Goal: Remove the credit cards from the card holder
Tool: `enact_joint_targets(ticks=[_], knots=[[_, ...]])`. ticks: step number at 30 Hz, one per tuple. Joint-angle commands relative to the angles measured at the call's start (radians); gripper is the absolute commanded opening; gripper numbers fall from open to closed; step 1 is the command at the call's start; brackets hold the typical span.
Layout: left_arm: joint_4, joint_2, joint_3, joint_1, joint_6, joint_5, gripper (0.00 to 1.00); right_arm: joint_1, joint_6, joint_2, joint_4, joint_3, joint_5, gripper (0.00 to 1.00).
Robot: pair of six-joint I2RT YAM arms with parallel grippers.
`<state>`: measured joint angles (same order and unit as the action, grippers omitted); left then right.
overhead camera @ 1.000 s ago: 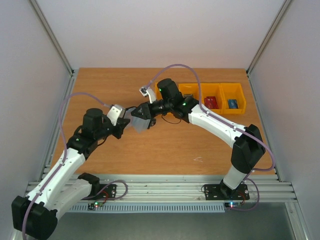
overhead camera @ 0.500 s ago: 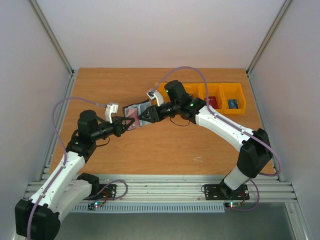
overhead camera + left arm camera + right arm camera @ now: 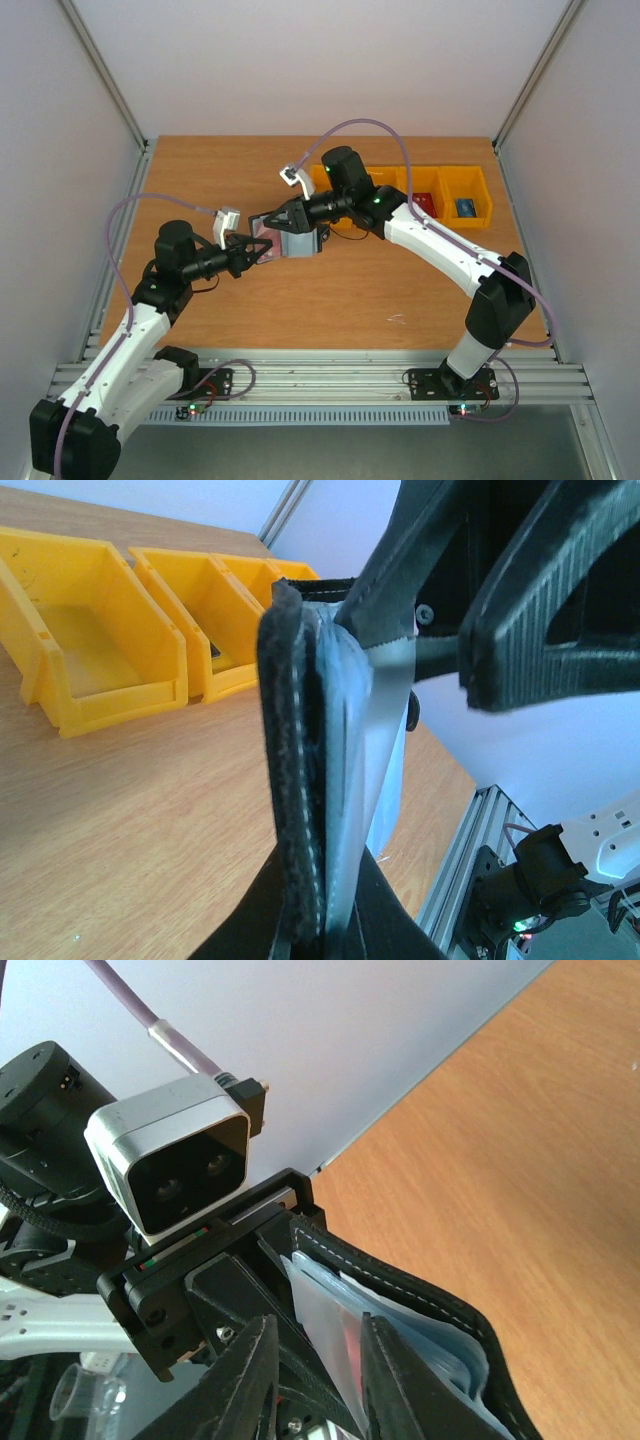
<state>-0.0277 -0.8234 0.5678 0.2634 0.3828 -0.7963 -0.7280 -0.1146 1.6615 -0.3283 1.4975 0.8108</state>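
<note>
The card holder [image 3: 298,242] hangs open in the air between both arms, black outside and grey-blue inside. My left gripper [image 3: 258,251] is shut on its edge; the left wrist view shows the black cover [image 3: 290,770] and a pale sleeve pinched between my fingers [image 3: 322,920]. My right gripper [image 3: 273,221] is open, its fingers [image 3: 250,1380] standing on either side of a clear sleeve with a red credit card [image 3: 345,1348] showing through. In the left wrist view the right gripper's fingers [image 3: 545,610] stand apart above the sleeve. Other cards in the holder are hidden.
Four yellow bins [image 3: 467,181] stand in a row at the back right. One holds a red card [image 3: 421,204], another a blue card [image 3: 465,207]. All of the bins [image 3: 95,630] show in the left wrist view. The left wrist camera [image 3: 175,1165] is close to the right gripper.
</note>
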Motion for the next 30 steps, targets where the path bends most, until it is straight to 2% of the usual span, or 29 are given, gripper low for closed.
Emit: enact_joint_targets(ticks=[1,6,12,14,15,17,18,23,30], knots=[[0.064,0.025,0.016,0.005,-0.025,-0.049,0.00,-0.010,-0.017,0.015,-0.002,0.011,0.036,0.22],[0.095,0.028,0.004,0.004,-0.004,-0.029,0.00,-0.010,-0.051,0.016,-0.066,0.015,0.053,0.20],[0.140,0.024,-0.009,0.005,0.015,-0.054,0.00,-0.010,-0.092,0.019,-0.121,0.029,0.074,0.02],[0.144,0.025,-0.010,0.004,0.015,-0.076,0.00,-0.006,-0.100,0.012,-0.112,0.029,0.097,0.01],[0.146,0.026,-0.012,0.004,0.015,-0.089,0.04,-0.001,-0.102,0.007,-0.106,0.029,0.114,0.01],[0.163,0.034,-0.019,0.005,0.027,-0.106,0.27,0.018,-0.102,-0.004,-0.092,0.029,0.149,0.01],[0.184,0.040,-0.027,0.004,0.040,-0.109,0.32,0.029,-0.104,-0.009,-0.090,0.030,0.166,0.01],[0.242,0.050,-0.055,0.003,0.124,-0.114,0.43,0.067,-0.147,-0.037,-0.129,0.037,0.250,0.01],[0.191,0.052,-0.055,-0.003,0.116,-0.091,0.51,0.082,-0.213,-0.044,-0.233,0.052,0.283,0.01]])
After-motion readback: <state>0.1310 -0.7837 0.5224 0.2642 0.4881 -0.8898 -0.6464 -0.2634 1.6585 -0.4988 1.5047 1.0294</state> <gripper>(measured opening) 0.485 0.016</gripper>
